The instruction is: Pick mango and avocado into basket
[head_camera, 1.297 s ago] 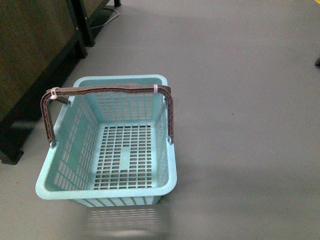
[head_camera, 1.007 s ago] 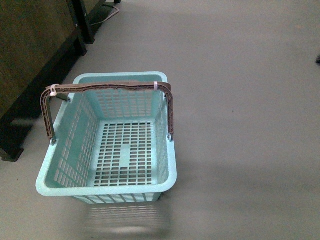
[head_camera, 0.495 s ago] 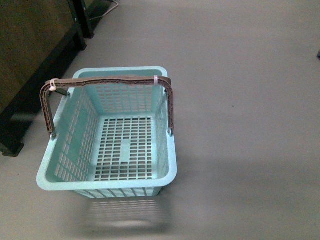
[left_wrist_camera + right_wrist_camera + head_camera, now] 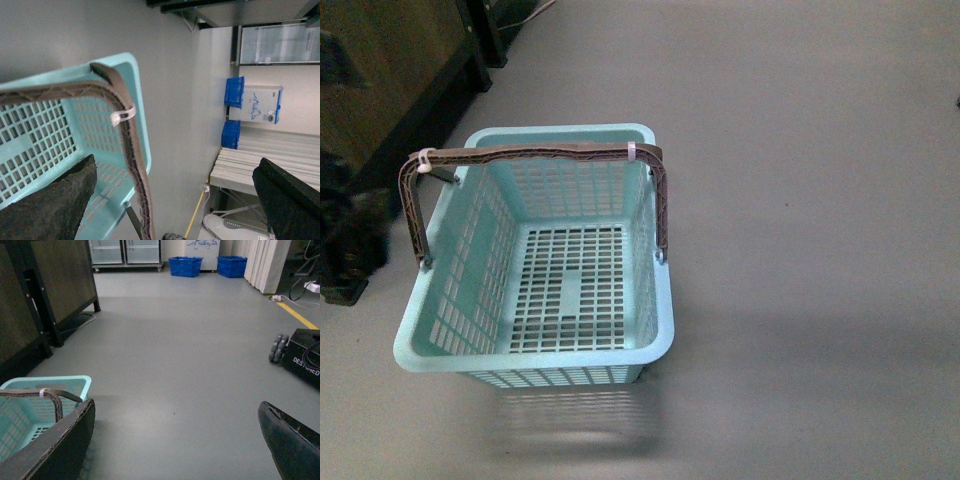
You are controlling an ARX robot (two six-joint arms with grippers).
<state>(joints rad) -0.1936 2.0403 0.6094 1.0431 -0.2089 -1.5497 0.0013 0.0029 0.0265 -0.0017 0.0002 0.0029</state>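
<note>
The light blue basket (image 4: 520, 361) stands on the grey floor, empty, with its brown handles (image 4: 530, 153) raised and tied with white zip-ties. The mango and the avocado are out of view. My left gripper (image 4: 170, 210) is open just above one corner of the basket (image 4: 135, 70), and the handle (image 4: 132, 150) lies beyond its fingertips. My right gripper (image 4: 172, 450) is open over bare floor, with the basket (image 4: 75, 382) off to one side of it. Neither gripper holds anything.
A dark cabinet (image 4: 380, 70) on black legs stands left of the basket, and a dark blurred shape (image 4: 355, 235) sits at the left edge. Further off are blue crates (image 4: 186, 266), a black wheeled base (image 4: 300, 357) and a yellow floor line (image 4: 297, 315).
In the front view the basket has drifted slightly up the picture. A dark blurred shape has appeared at the left edge beside it.
</note>
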